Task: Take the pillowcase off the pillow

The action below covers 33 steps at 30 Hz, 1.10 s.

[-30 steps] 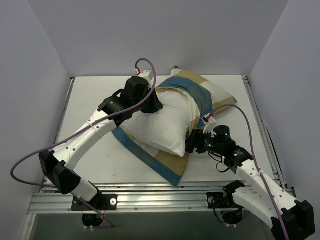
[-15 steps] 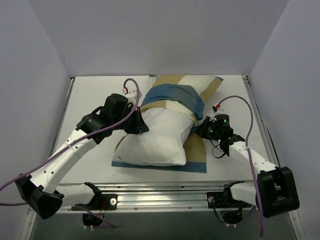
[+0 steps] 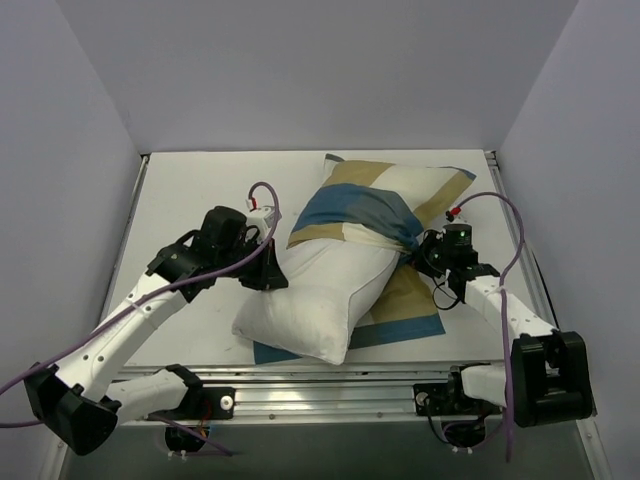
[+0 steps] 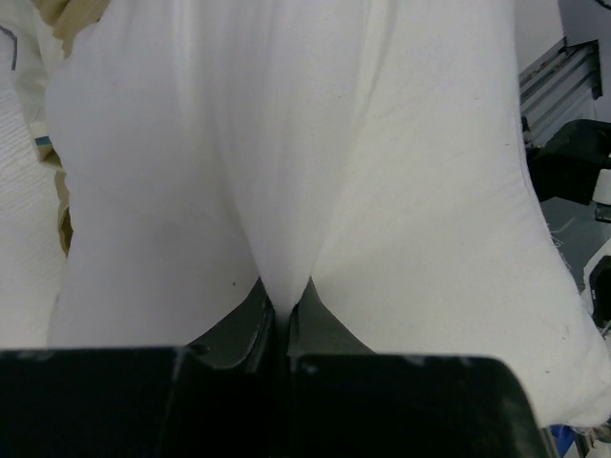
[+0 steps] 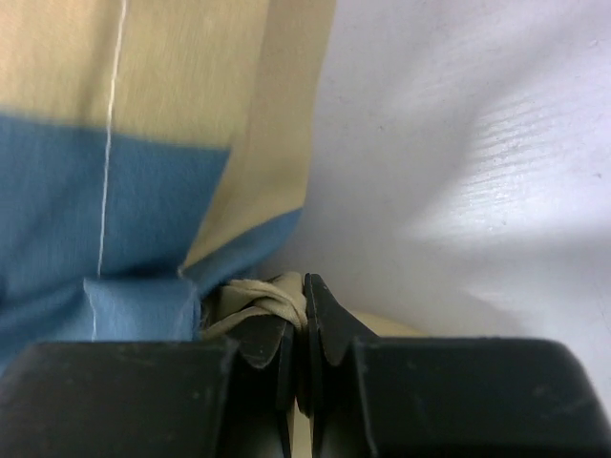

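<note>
The plain white pillow [image 3: 320,290] lies mid-table, its near half bare. The blue, tan and cream pillowcase [image 3: 375,205] covers its far half and trails flat under it [image 3: 405,315] at the near right. My left gripper [image 3: 272,272] is shut on a pinched fold of the pillow [image 4: 286,191] at its left side. My right gripper [image 3: 412,252] is shut on the bunched hem of the pillowcase [image 5: 258,298] at the pillow's right side, where blue and tan panels [image 5: 115,191] gather.
Grey walls [image 3: 60,200] enclose the white table [image 3: 180,190] on three sides. A metal rail [image 3: 320,395] with the arm bases runs along the near edge. Purple cables [image 3: 505,215] loop over both arms.
The right gripper has closed on the pillowcase hem and moved to the far right. The left arm has drawn back to the left with the pillow. The pillow has turned, and more white shows.
</note>
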Each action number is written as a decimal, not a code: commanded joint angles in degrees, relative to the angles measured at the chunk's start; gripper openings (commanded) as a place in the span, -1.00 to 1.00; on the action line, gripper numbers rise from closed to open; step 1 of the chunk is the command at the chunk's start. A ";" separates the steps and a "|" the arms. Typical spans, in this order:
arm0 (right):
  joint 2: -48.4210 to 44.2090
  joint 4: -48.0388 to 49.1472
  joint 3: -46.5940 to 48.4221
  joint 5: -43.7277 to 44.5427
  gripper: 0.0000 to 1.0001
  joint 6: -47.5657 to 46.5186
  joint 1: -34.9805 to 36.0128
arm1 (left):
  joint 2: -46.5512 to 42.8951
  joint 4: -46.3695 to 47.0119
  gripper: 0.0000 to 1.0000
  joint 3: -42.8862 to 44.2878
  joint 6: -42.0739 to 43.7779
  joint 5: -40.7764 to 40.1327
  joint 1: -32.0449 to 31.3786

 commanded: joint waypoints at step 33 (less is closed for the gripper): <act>-19.75 -15.17 12.69 2.84 0.42 -12.38 18.19 | 27.61 3.02 0.88 24.92 2.37 -6.31 10.94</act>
